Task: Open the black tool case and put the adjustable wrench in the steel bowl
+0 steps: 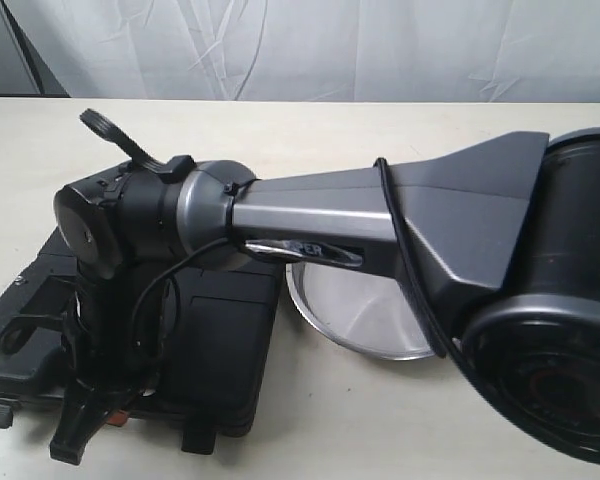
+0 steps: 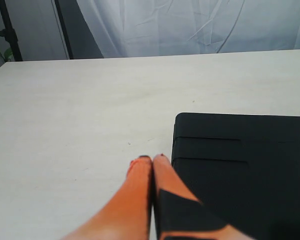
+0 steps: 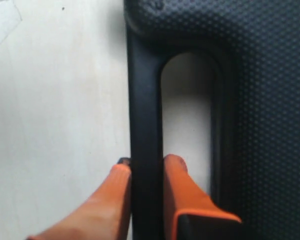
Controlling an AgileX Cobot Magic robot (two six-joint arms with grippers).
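The black tool case is being gripped by its handle bar, clamped between the fingers of the right gripper, while the left gripper is being held pinched together, empty, just beside the case's edge, steel bowl under the right arm.

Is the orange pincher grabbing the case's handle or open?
Shut on it: the right gripper has a finger against each side of the black tool case handle.
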